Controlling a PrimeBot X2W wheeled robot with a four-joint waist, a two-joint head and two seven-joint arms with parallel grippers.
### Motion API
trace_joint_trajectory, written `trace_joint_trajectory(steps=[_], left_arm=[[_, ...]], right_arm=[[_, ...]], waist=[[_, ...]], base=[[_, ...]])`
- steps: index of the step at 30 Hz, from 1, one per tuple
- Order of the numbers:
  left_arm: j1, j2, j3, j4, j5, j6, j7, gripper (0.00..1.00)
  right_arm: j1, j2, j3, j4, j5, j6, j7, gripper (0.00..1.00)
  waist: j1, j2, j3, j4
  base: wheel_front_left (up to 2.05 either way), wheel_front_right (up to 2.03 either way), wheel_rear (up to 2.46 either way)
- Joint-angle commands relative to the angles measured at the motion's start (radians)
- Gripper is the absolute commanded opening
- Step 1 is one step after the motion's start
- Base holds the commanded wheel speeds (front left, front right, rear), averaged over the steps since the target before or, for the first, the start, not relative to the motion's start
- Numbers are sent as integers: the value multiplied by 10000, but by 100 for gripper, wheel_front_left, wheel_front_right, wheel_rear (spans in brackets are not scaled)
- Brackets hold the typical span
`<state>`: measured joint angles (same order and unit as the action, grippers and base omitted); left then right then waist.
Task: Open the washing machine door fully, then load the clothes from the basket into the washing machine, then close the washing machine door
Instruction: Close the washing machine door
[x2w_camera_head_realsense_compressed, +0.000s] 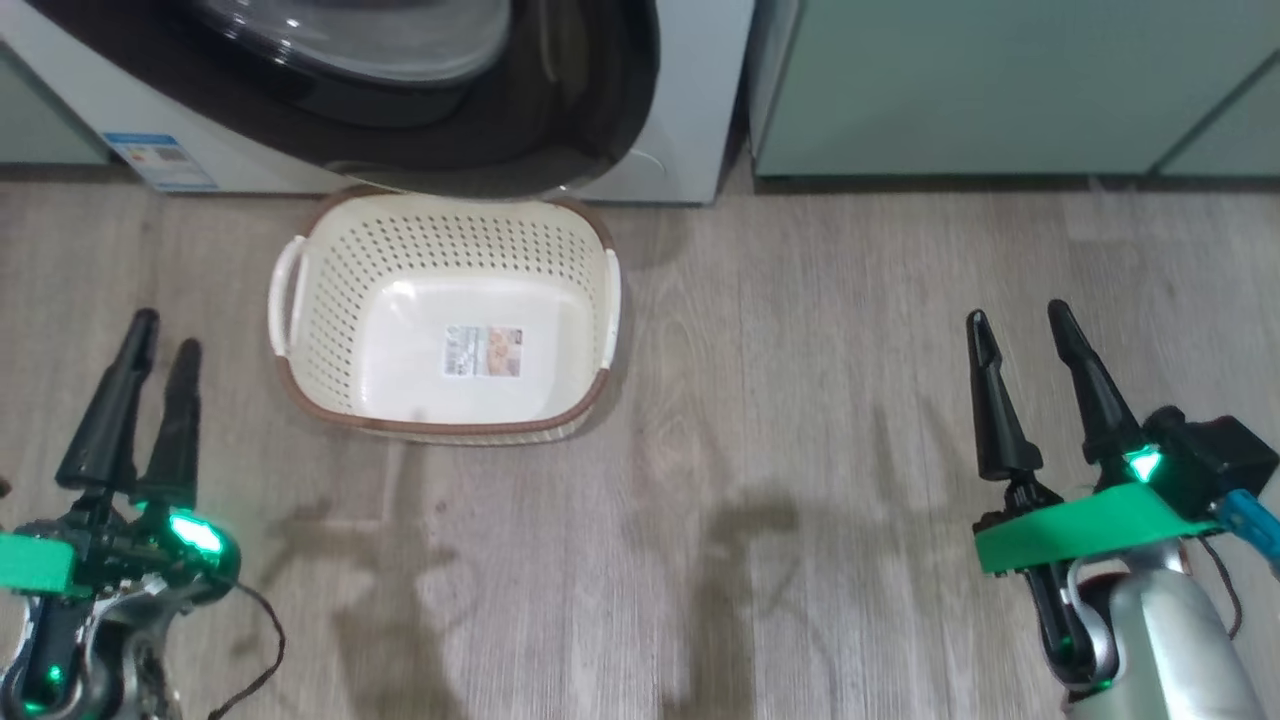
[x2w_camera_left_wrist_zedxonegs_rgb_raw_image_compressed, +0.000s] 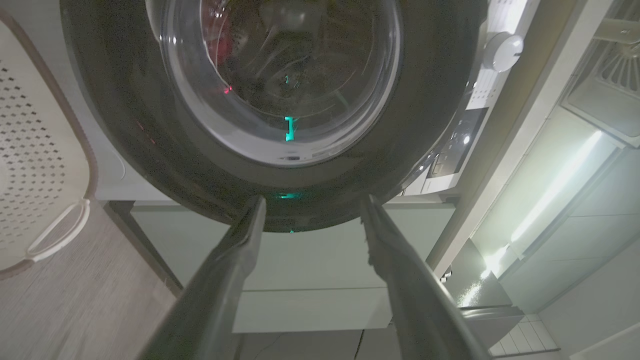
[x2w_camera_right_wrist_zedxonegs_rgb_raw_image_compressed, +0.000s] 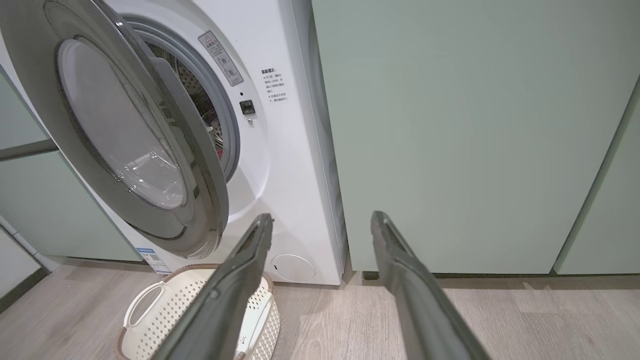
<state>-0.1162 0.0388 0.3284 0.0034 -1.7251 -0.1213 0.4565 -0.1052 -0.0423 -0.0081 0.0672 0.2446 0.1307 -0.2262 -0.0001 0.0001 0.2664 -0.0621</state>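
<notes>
The cream basket stands on the floor in front of the white washing machine, with just a label sticker on its floor. The washing machine door stands ajar, swung partway out over the basket. Through the gap, a bit of red clothes shows in the drum. My left gripper is open, low at the basket's left, and its wrist view looks up at the door's black rim with nothing between the fingers. My right gripper is open and empty, far to the right of the basket.
Pale green cabinets flank the washer on the right, and another stands on its left. A round service flap sits low on the washer front. Wood-look floor lies between my grippers.
</notes>
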Motion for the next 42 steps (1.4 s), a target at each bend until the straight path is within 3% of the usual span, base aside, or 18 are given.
trace_joint_trajectory(steps=[1, 5, 8, 13, 16, 21, 27, 42], left_arm=[[-98, 120, 148, -559, 62, -93, -322, 100], [47, 117, -287, -1429, 2080, -93, -2287, 100], [35, 210, -802, -2009, 4274, -93, -3742, 100], [104, 986, -1897, -2148, 8368, -93, -5699, 100], [166, 1239, -2466, -2007, 10506, 267, -6365, 100], [464, 1397, -3251, -1838, 12773, 921, -6759, 100], [1075, 1469, -3751, -1441, 14146, 1468, -6927, 100], [1796, 1592, -3997, -754, 14718, 1720, -7062, 100]], right_arm=[[-59, -79, 149, -360, -83, 0, 55, 100], [4, -79, 31, -575, -205, 0, 190, 100], [15, -79, -81, -799, -369, 0, 313, 100], [22, -79, -254, -1192, -645, 0, 555, 100], [108, -79, -329, -1358, -761, 0, 704, 100], [438, -79, -410, -1491, -848, 0, 880, 100], [971, -79, -449, -1444, -783, 0, 994, 100], [1920, -79, -431, -1517, -762, 0, 1193, 100]], waist=[[1, -1, -222, 162], [1, -1, -444, 271], [1, -1, -596, 351], [1, -1, -862, 440], [1, -1, -1059, 471], [1, -1, -1384, 536], [1, -1, -1758, 580], [1, -1, -2492, 557]], base=[[0, 0, 0], [0, 0, 0], [0, 0, 0], [0, 0, 0], [0, 0, 0], [0, 0, 0], [0, 0, 0], [0, 0, 0]])
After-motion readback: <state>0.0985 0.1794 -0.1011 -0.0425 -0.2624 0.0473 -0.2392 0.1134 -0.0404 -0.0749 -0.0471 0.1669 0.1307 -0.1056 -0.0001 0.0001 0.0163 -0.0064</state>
